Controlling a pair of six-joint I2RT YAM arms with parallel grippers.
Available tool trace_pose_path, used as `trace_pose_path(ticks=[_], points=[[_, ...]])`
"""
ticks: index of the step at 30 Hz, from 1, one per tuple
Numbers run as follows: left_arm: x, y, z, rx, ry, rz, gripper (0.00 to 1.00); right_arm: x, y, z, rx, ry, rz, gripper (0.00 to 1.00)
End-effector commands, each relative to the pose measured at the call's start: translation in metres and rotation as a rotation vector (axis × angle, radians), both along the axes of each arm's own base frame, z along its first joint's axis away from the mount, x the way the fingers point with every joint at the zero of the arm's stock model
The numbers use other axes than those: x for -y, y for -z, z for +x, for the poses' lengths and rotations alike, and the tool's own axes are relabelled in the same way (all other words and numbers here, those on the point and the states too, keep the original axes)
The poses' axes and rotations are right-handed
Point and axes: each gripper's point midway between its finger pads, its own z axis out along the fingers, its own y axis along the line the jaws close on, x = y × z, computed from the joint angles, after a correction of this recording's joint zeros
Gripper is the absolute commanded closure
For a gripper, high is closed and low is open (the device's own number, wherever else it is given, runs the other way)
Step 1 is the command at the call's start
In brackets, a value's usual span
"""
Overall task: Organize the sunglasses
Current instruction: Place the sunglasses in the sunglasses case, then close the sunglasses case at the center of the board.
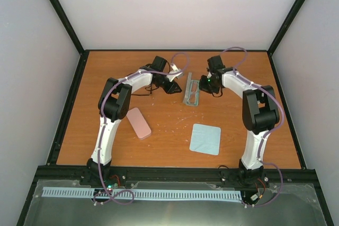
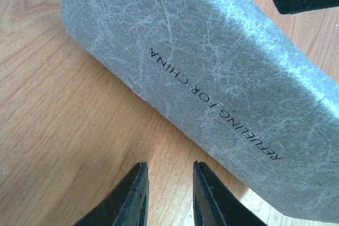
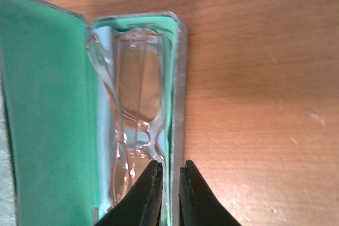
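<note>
Low in the right wrist view, our right gripper [image 3: 170, 175] is still closing, empty, over the rim of the grey case [image 3: 180, 78], with the reddish sunglasses [image 3: 139, 88] inside. We see our left gripper [image 2: 170, 183] narrowly parted and empty at lower centre.

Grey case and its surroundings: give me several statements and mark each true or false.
1. The grey case lies open with the reddish sunglasses inside. True.
2. Its lining is green. True.
3. The pink case lies open too. False: it is shut.
4. The blue cloth is tucked inside the grey case. False: it lies flat on the table, apart from the case.
5. The left gripper clamps the cloth. False: its fingers stand apart over bare wood beside the grey case.
</note>
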Motion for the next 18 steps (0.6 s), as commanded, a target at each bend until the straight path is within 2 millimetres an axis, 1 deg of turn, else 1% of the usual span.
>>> trace_pose_path(ticks=[1,3,7,10,16,18], points=[[0.006,-0.041,0.005,0.068,0.004,-0.040,0.74,0.020,0.001,-0.005,0.015,0.069,-0.038,0.90],[0.006,-0.046,0.006,0.073,0.002,-0.046,0.74,0.023,0.009,-0.006,0.000,0.078,-0.046,0.93],[0.009,-0.050,0.008,0.072,-0.004,-0.055,0.74,0.020,0.023,-0.004,-0.021,0.069,-0.035,0.97],[0.014,-0.053,0.007,0.071,0.000,-0.057,0.74,0.018,0.033,-0.003,-0.033,0.065,-0.027,0.97],[0.021,-0.062,0.010,0.076,-0.002,-0.072,0.74,0.009,0.043,0.001,-0.042,0.048,0.012,0.97],[0.023,-0.062,0.012,0.075,-0.002,-0.074,0.74,0.006,0.046,0.001,-0.046,0.043,0.027,0.97]])
